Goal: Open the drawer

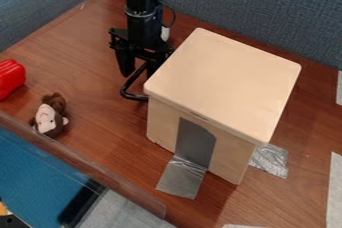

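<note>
gripper beside wooden box, black handle below it in view.
gripper (139,73): fingers parted with a clear gap, nothing seen held between them; contact with the handle (124,91) cannot be told. the handle juts from the left side of the pale wooden box (224,84), which stands on the brown table (100,134); drawer front hidden, so how far out it sits cannot be told. silver tape (182,177) runs from box to table; plush monkey (51,115) and red object (9,78) farther left.

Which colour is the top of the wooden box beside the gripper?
The box's top is pale beige; the camera view shows it best.
</note>
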You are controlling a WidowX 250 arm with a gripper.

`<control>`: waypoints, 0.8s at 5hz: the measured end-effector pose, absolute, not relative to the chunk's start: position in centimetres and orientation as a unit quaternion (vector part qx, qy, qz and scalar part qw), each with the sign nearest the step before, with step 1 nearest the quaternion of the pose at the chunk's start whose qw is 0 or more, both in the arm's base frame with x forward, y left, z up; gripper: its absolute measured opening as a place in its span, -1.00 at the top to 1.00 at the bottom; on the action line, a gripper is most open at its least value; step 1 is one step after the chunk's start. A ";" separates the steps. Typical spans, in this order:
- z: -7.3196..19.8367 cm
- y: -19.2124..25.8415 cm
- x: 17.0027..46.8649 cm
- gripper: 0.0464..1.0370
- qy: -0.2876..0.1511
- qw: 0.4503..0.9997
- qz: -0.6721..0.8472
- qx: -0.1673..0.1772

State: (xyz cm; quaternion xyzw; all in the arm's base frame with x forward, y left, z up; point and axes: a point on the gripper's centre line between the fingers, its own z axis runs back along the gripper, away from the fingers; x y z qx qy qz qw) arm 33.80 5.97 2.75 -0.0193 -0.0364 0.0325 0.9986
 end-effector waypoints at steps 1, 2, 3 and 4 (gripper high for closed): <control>3.1 8.2 34.2 0.36 -0.041 0.998 0.044 -0.014; 3.9 10.6 34.8 0.78 -0.055 0.997 0.053 0.001; 4.4 14.6 34.5 0.98 -0.061 0.994 0.084 0.014; 4.7 15.5 34.4 1.00 -0.063 0.994 0.083 0.015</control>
